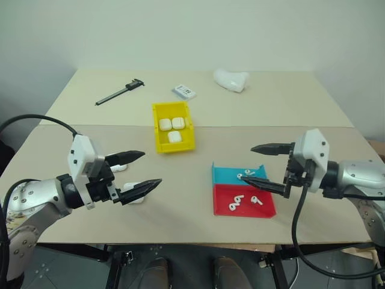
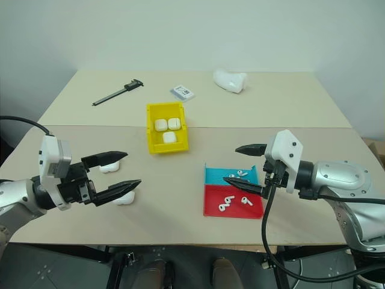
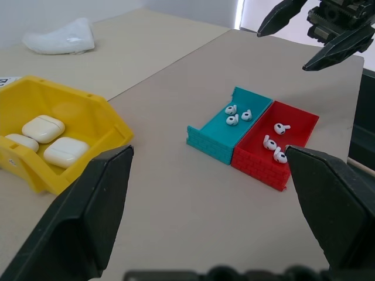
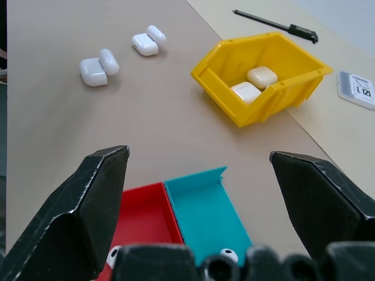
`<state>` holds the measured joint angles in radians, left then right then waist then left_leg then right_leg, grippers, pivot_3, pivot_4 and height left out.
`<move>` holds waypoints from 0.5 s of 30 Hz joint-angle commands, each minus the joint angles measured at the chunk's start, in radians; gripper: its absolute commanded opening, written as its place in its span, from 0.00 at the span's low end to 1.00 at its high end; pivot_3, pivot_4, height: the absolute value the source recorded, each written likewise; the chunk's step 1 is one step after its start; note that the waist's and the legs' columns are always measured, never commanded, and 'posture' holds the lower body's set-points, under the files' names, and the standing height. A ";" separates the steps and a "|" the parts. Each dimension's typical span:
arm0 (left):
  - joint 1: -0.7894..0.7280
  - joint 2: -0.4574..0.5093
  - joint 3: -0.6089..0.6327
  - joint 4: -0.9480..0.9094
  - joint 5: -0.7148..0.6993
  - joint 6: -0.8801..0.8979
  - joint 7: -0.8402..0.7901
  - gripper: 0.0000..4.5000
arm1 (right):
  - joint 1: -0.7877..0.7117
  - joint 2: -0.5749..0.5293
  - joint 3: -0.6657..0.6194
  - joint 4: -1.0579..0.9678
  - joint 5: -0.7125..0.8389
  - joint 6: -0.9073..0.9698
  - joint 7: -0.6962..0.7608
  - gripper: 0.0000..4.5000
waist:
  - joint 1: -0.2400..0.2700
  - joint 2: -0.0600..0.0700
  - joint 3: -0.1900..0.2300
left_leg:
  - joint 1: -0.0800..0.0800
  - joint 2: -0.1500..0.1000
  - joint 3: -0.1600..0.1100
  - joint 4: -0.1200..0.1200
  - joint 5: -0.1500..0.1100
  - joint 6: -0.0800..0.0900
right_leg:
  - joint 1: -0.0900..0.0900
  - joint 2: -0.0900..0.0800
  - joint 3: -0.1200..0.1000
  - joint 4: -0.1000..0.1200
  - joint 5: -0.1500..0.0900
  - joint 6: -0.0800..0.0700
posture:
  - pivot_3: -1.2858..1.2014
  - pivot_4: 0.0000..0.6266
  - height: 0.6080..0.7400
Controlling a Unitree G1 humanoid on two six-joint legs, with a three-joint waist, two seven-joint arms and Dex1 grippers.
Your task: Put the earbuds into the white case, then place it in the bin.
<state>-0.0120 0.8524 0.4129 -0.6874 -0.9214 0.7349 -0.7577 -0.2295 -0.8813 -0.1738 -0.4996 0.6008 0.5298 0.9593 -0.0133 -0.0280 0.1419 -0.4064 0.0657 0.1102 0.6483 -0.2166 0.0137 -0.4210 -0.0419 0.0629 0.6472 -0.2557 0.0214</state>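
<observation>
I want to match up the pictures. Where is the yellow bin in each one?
Left eye view: the bin, upper middle.
Right eye view: upper middle.
Left wrist view: left edge.
Right wrist view: upper right.
Shared landmark: the blue tray beside the red tray.

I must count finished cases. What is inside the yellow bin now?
Inside the yellow bin lie three white cases, all closed, so whether earbuds are inside them cannot be seen. Nothing else shows on the bin floor.
</observation>
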 commanded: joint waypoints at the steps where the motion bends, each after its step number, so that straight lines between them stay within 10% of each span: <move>1: 0.006 0.021 0.048 -0.007 -0.072 0.001 -0.037 1.00 | -0.004 -0.010 -0.028 -0.011 0.033 0.004 0.018 0.99 | 0.000 0.000 0.000 | 0.000 0.000 0.000 0.000 0.000 0.000 | 0.000 0.000 0.000 0.000 0.000 0.000 | 0.52 0.24 1.00; 15: -0.005 0.116 0.033 -0.124 0.037 0.122 0.275 1.00 | -0.035 0.005 0.012 0.005 0.016 0.010 0.004 0.99 | 0.000 -0.001 0.000 | 0.000 0.000 0.000 0.000 0.000 0.000 | 0.000 0.000 0.000 0.000 0.000 0.000 | 0.52 0.24 1.00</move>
<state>0.0018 0.9513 0.4434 -0.7650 -0.9072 0.8324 -0.5366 -0.2360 -0.8790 -0.1611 -0.4929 0.6115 0.5435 0.9649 -0.0133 -0.0291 0.1424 -0.4060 0.0658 0.1100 0.6481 -0.2167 0.0136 -0.4209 -0.0421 0.0630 0.6473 -0.2556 0.0214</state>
